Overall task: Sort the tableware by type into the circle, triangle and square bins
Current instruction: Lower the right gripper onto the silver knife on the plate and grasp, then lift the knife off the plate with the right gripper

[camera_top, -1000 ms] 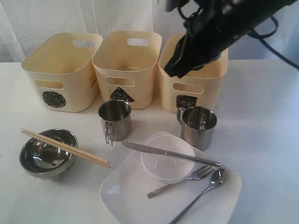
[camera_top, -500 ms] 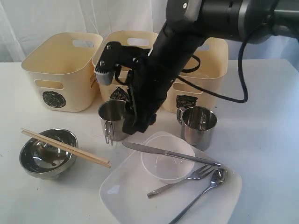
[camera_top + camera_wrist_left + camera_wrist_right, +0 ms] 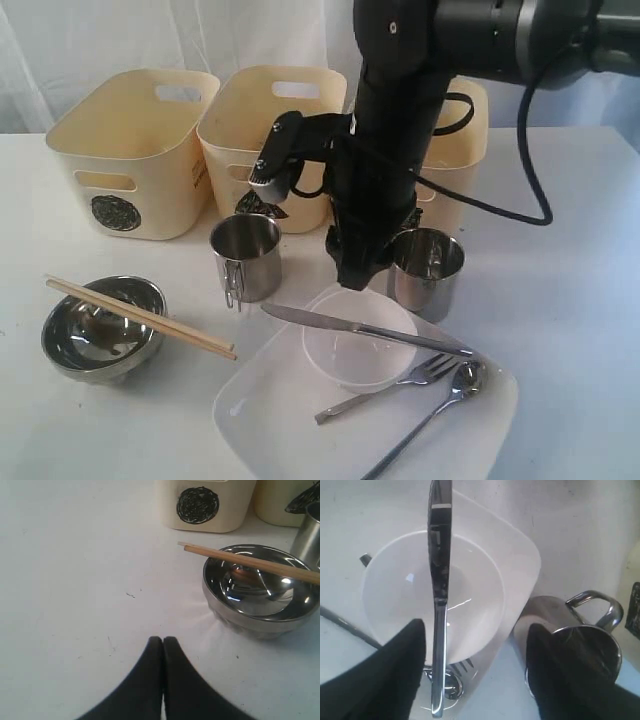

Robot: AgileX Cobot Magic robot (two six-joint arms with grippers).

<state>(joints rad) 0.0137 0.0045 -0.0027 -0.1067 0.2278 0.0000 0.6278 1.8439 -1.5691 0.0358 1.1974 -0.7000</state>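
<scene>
My right gripper hangs open, empty, over the far edge of the white plate, between the two steel mugs. Its wrist view looks down past open fingers on the steel knife lying across the clear bowl, with the right mug beside one finger. Fork and spoon lie on the plate. Chopsticks rest across the steel bowl. My left gripper is shut, empty, low over the table near that bowl.
Three cream bins stand in a row at the back: circle, triangle and square, the last partly hidden by the right arm. A white curtain hangs behind them.
The right arm came down from above the square bin, swung over the left mug, and now stands between the two mugs above the plate's far edge. Tableware has not moved.
</scene>
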